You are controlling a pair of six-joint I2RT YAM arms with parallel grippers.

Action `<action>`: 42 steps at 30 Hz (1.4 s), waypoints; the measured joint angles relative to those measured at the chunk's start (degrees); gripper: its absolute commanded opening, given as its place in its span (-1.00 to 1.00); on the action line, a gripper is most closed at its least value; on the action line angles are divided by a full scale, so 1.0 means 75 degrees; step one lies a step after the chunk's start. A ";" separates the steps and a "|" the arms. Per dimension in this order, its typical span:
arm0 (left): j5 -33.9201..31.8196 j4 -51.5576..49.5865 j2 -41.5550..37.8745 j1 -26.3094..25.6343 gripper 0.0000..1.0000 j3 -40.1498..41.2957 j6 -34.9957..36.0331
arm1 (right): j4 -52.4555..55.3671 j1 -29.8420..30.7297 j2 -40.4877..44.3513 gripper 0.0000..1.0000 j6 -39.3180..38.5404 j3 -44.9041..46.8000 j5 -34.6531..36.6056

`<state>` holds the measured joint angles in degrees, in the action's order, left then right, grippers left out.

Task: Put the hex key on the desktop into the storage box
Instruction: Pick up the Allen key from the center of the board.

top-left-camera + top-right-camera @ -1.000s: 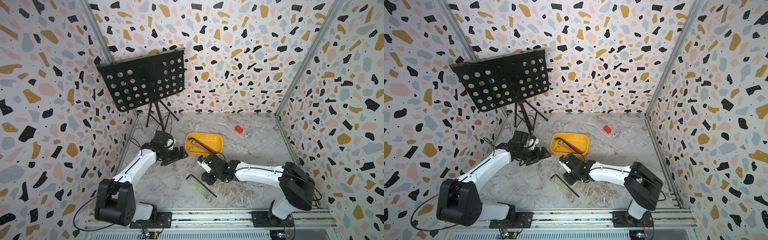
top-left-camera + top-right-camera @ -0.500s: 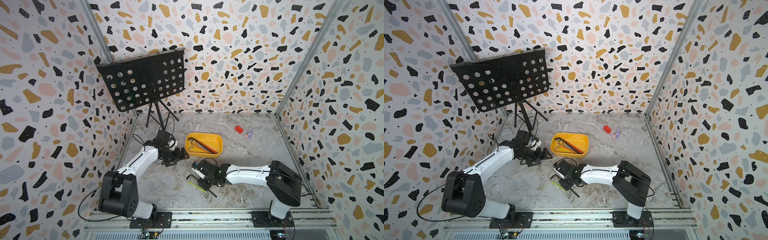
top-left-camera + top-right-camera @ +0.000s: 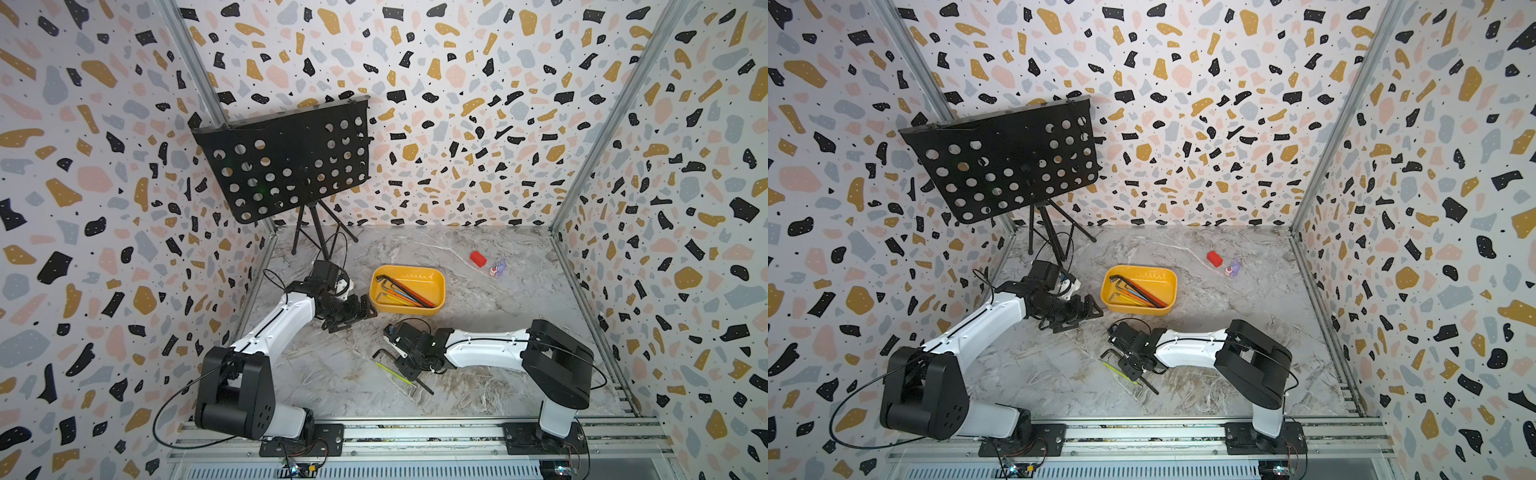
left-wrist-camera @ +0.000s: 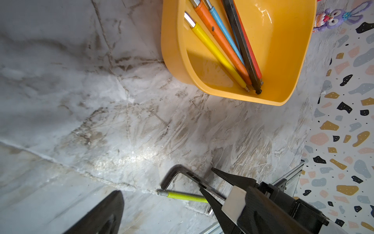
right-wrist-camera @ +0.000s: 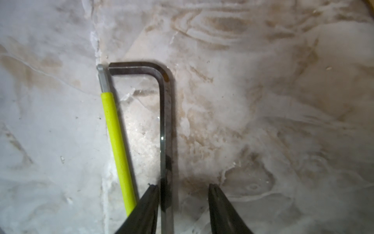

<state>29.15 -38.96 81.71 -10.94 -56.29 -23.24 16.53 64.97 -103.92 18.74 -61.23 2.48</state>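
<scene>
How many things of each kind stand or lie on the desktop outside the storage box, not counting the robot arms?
Hex keys: 2 (dark hex key, yellow-green hex key)
Red block: 1
Purple toy: 1
Music stand: 1
Total: 5

Bare desk (image 3: pixel 498 307) right of storage box (image 3: pixel 411 309), box floor part-covered by hex keys (image 3: pixel 409 291), left gripper (image 3: pixel 353 316) close beside its left end, yellow-sleeved hex key (image 5: pixel 117 141) just beside black hex key (image 5: pixel 165 121), one right gripper (image 5: pixel 182 189) finger (image 5: pixel 147 206) filling that gap.
</scene>
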 measured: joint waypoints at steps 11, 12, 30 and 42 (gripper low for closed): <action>-0.0557 -0.0006 -0.0609 0.0038 0.98 0.0000 0.0017 | -0.0108 0.0114 -0.0073 -0.49 0.0163 -0.0020 0.0303; -0.0597 -0.0006 -0.0659 0.0044 0.98 0.0000 0.0017 | -0.0140 0.0117 -0.0073 -0.56 0.0189 -0.0012 0.0297; -0.0886 -0.0009 -0.0866 0.0102 0.99 0.0000 0.0017 | -0.0443 0.0204 -0.0006 -1.00 0.0297 0.0140 0.0458; -0.0927 -0.0009 -0.0866 0.0102 0.99 0.0000 0.0017 | -0.0017 0.0189 0.0600 -1.00 0.0119 0.0379 0.1037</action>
<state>22.20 -39.03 75.22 -10.17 -56.29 -23.11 16.40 66.39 -99.42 19.64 -58.39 10.26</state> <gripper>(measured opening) 0.995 0.088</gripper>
